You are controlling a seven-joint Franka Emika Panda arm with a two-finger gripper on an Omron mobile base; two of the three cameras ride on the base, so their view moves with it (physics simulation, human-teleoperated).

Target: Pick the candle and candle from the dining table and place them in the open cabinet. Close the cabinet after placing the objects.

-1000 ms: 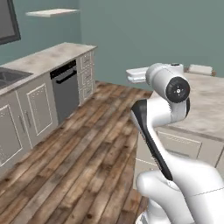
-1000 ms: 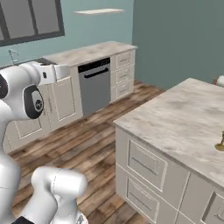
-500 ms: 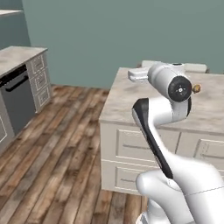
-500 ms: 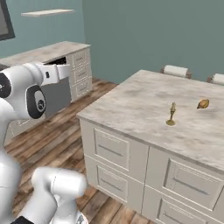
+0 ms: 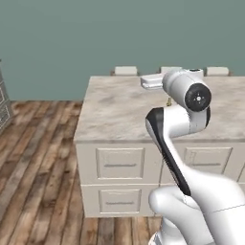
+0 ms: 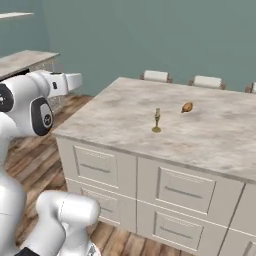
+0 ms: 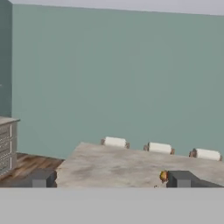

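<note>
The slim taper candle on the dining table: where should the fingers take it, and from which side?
Probably grip the slim taper candle low on its thin upright stem, just above the small brass foot, coming in level from the drawer-front edge of the dining table. It stands upright and alone; the brown oval thing lies clear behind it. The open gripper is well short of it.

The dining table (image 6: 125,125) is cut off at the right edge in the right base view. In the left base view, the arm hides most of the candle (image 5: 168,101). The small brown oval thing (image 7: 163,176) sits partly behind a fingertip (image 7: 180,178) in the hand view.
</note>
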